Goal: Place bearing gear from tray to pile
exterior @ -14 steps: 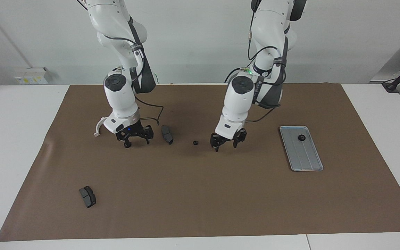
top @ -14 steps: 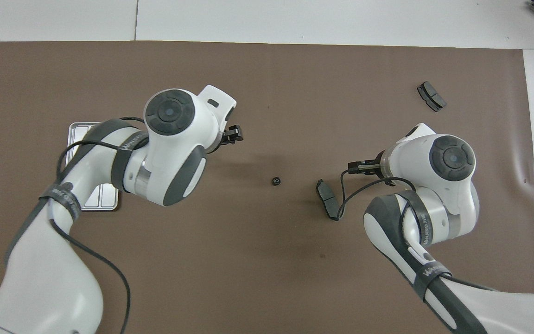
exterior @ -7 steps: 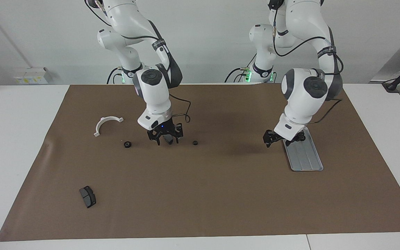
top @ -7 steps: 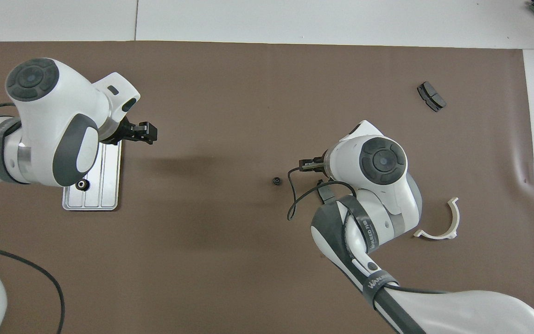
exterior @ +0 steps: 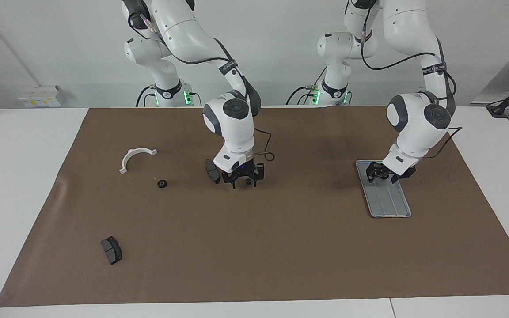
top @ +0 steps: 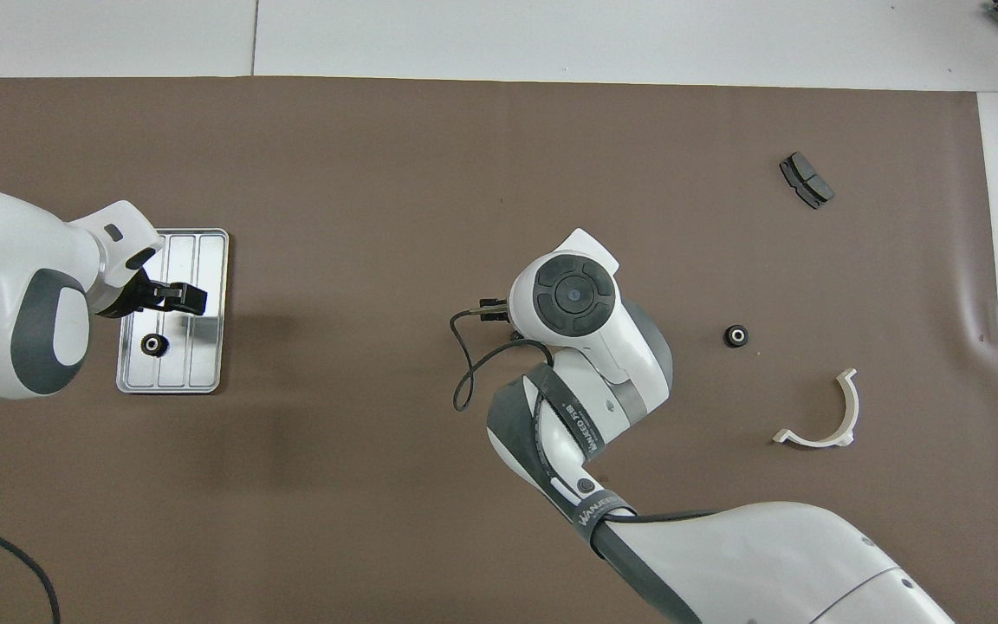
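Black bearing gear (top: 152, 344) in tray (top: 204, 374), under left claw (top: 190, 298).

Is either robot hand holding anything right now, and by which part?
Left gripper holds nothing: the bearing gear lies loose in the tray. Right gripper: empty.

Covering most of the white table (exterior: 20, 185) with a brown mat (exterior: 254, 251), and wrinkling slightly toward the right arm's end. Sitting against the wall at that same end as a small white box (exterior: 39, 96), possibly a socket unit.
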### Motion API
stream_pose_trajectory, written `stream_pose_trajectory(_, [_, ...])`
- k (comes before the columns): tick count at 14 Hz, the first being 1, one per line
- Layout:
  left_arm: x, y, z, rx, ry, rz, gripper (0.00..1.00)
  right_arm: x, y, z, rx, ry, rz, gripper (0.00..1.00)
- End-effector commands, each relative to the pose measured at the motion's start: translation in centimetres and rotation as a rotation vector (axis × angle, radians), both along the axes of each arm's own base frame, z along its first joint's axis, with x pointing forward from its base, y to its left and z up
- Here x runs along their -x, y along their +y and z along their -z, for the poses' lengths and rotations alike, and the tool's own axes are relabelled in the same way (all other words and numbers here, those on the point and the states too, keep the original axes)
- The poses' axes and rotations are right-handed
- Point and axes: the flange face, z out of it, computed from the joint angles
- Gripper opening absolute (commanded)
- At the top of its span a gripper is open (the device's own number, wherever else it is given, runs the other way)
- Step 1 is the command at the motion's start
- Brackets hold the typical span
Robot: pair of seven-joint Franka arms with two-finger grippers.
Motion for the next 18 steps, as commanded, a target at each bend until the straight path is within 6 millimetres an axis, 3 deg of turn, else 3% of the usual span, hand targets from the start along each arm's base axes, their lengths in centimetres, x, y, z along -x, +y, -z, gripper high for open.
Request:
stream_pose_trajectory(1, [2.7,0.3,0.3,0.001,-0.006,0.010,0.85,0.2,0.6,0.4,0.021,0.011,0.024,0.70])
stream_pose_trajectory(5, [4.3,1.9,1.7,0.000,-0.016,-0.018,0.82,1.7,0.6,1.8,0.031,0.034,0.048,0.62])
stream_pose_trajectory(6, [4.7,2.3,1.8,0.001,-0.023,-0.028,0.82,2.3,1.5,2.2,0.031,0.037,0.045,0.61])
stream_pose_trajectory(11, [5.3,3.5,2.6,-0.001,-0.037,-0.052,0.81,2.6,1.8,2.4,0.034,0.043,0.053,0.48])
stream_pose_trajectory(14, [5.9,3.7,3.3,-0.003,-0.055,-0.056,0.77,2.4,1.8,2.3,0.032,0.041,0.064,0.15])
stream_pose_trajectory(17, [6.1,3.7,3.7,-0.004,-0.071,-0.057,0.69,1.4,0.8,1.6,0.024,0.024,0.076,0.08])
stream_pose_trajectory(18, [6.0,3.6,3.6,-0.004,-0.074,-0.055,0.67,0.7,-0.4,1.1,0.023,0.018,0.085,0.07])
